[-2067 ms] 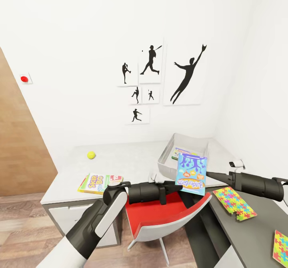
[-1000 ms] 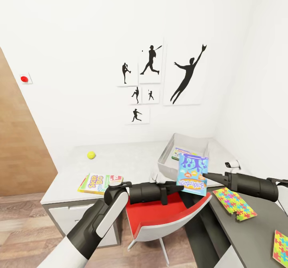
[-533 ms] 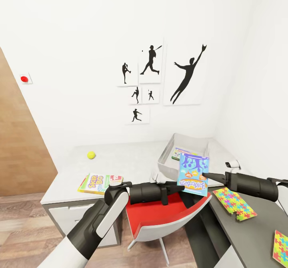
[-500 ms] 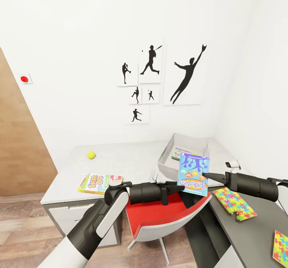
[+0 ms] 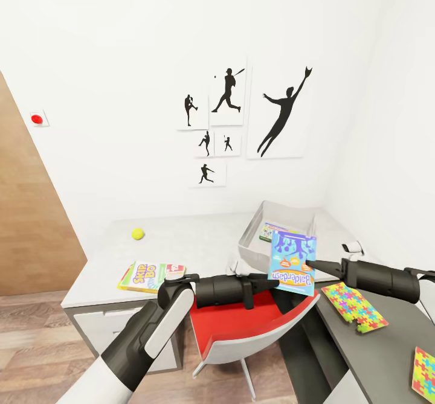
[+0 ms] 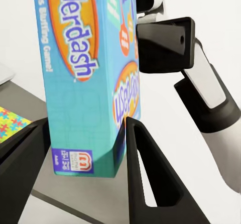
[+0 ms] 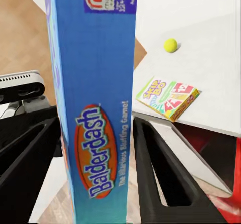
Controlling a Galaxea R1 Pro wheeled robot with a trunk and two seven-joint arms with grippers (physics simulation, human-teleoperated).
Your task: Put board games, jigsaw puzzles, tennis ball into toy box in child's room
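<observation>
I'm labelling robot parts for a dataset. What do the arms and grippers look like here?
Both arms are dark charcoal cylinders; the left arm carries a white shell panel on its upper segment. Each gripper, left gripper and right gripper, ends in two flat black tapering fingers with slotted cut-outs. A small white camera module sits on the right wrist. No loose cables show.

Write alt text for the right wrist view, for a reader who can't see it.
A blue Balderdash box stands on edge between the right gripper's two dark fingers. Beyond it, a Skip-Bo box and a yellow tennis ball lie apart on a white table, with wood floor behind the box.
</observation>
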